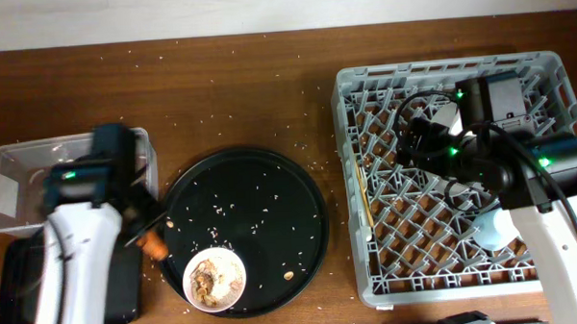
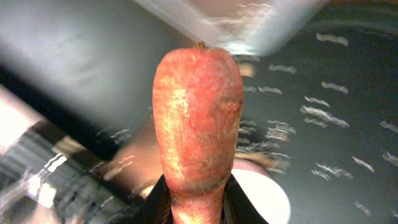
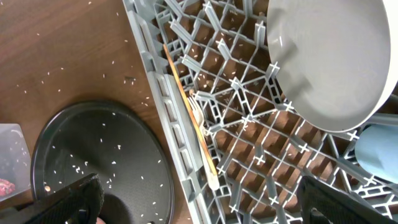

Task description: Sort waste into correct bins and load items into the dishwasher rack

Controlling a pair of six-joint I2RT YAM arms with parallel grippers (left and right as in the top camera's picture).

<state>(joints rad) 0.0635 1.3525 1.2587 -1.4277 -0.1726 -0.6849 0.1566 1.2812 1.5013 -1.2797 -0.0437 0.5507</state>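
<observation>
Brown wood forms the table (image 1: 219,97), strewn all over with pale grains. At its left side sits the clear tub (image 1: 19,157), and just in front of it lies the shallow black rectangular tray (image 1: 12,287), partly under the left arm (image 1: 75,256). A large round black tray (image 1: 270,182) occupies the middle. On its near edge stands the white bowl (image 1: 187,279), holding brownish food scraps (image 1: 212,280). The left tool (image 2: 198,205) is clamped on the thin end of the orange carrot (image 2: 198,124), with a dark finger on either side of it. From overhead, the carrot sits at the left rim of the round tray, between that tray and the rectangular one; whether it touches the table cannot be told. The left wrist view is blurred behind the carrot. At the right stands the dishwasher rack (image 1: 351,227), with the right arm (image 1: 548,163) stretched over it. The right tool (image 3: 205,202) hangs above the rack's left part, its fingers spread wide and gripping nothing. Inside the rack the pale plate (image 3: 329,62) leans among the pegs, the blue cup (image 3: 380,154) is just beside it, and the wooden chopstick (image 3: 176,78) lies along the left wall.
</observation>
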